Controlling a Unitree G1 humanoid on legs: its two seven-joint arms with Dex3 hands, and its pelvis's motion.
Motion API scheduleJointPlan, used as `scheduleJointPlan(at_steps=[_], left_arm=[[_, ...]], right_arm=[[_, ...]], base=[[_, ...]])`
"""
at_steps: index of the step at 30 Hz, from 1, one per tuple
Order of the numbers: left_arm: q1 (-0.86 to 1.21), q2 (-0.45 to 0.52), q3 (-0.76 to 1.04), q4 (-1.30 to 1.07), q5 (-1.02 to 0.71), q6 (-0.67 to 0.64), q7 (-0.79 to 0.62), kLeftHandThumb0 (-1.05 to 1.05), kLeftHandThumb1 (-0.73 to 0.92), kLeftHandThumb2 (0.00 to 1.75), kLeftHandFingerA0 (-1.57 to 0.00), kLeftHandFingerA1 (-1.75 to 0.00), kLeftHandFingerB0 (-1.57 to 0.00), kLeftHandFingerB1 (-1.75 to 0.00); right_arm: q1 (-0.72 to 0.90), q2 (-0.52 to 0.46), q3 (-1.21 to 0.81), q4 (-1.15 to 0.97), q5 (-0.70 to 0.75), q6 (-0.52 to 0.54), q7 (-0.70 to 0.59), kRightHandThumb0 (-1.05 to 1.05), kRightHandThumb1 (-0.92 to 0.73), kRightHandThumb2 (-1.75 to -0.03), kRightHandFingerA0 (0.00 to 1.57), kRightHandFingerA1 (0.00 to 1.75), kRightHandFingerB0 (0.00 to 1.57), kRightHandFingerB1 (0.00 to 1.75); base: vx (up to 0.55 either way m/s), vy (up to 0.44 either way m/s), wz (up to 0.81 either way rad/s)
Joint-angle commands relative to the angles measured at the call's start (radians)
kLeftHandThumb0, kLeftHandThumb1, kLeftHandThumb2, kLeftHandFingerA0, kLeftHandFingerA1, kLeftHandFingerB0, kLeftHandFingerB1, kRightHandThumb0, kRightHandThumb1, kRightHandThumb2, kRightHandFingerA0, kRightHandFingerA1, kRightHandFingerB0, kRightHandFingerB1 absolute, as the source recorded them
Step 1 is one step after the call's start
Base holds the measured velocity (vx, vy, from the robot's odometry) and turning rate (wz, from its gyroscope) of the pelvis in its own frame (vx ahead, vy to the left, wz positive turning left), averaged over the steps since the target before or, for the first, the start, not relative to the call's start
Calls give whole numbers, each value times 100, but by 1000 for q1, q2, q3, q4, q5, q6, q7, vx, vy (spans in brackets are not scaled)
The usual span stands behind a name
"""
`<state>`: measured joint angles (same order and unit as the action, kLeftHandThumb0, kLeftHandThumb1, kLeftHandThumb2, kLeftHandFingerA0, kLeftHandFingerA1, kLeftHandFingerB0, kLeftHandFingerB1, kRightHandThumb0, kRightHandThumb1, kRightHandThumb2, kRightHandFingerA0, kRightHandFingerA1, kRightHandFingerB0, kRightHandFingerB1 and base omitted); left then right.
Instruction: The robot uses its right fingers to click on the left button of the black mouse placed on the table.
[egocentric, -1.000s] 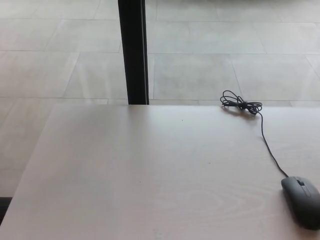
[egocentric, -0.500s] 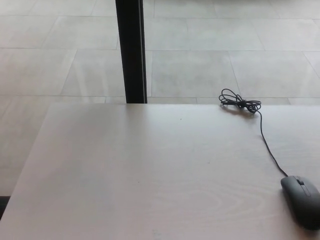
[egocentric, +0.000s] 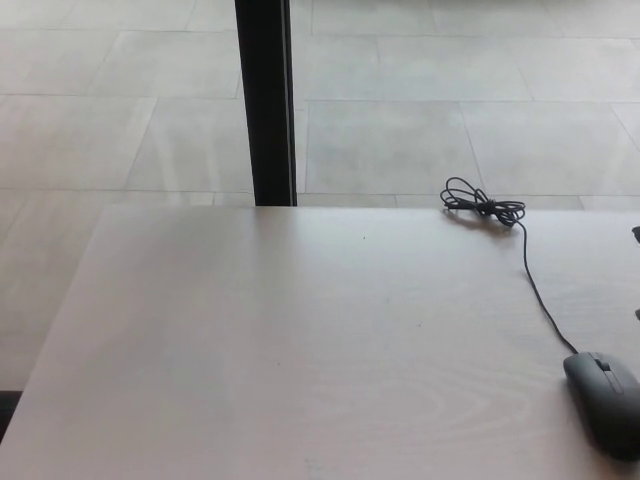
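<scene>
A black wired mouse (egocentric: 606, 401) lies on the pale wooden table (egocentric: 300, 340) at the near right, partly cut off by the picture's edge. Its scroll wheel and buttons point towards the far side. Its thin black cable (egocentric: 533, 290) runs away from it to a bundled coil (egocentric: 482, 208) near the table's far edge. A small dark sliver of my right hand (egocentric: 636, 233) pokes in at the right edge, above and beyond the mouse and apart from it. Too little of it shows to tell its state. My left hand is out of sight.
A black vertical post (egocentric: 266, 100) stands just behind the table's far edge, left of centre. Beyond it lies a grey tiled floor (egocentric: 420, 90). The table's left edge runs diagonally at the left.
A dark bit of my right hand has come in at the right edge. The camera has shifted slightly; mouse and cable lie as before.
</scene>
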<state>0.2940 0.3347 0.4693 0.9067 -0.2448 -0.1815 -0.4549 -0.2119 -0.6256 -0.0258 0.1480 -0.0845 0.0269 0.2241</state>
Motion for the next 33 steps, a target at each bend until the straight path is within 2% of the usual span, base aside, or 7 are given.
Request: scheduleJointPlan(at_steps=[1,7,9,18,19,21,33], left_arm=[[44,9,11,-75,-34,26,-9,-54,77,64,-47,-50,-33,-39],[24,18,30,-19,-57,18,-36,-55,77,63,-44,-52,-35,-41],[35,12,28,-45,-53,25,-17,-54,79,63,-49,-53,-38,-42],[34,17,22,-47,-54,32,-6,-54,78,63,-46,-52,-36,-42],[52,12,25,-75,-63,36,-18,-53,79,63,-44,-52,-36,-42],[39,22,25,-44,-61,34,-19,-55,77,64,-46,-51,-35,-40],[7,35,39,18,-77,33,-24,-51,79,63,-44,-49,-34,-40]], right_arm=[[-20,-19,23,50,-92,-75,-25,-56,-72,-62,28,43,27,30],[-43,-18,66,86,-174,-94,-51,-54,-73,-62,30,42,28,29],[-35,-27,102,60,-214,-65,-35,-55,-73,-61,31,44,28,29],[11,-15,197,72,-323,-98,-83,-62,-75,-62,24,51,26,28],[17,-23,222,62,-363,-78,-83,-58,-73,-61,28,45,28,29],[1,-41,269,100,-436,-89,-106,-63,-78,-62,23,45,22,27],[9,-47,300,126,-509,-64,-136,-63,-79,-64,17,48,24,28]], base=[[0,0,0],[0,0,0],[0,0,0],[0,0,0],[0,0,0],[0,0,0],[0,0,0]])
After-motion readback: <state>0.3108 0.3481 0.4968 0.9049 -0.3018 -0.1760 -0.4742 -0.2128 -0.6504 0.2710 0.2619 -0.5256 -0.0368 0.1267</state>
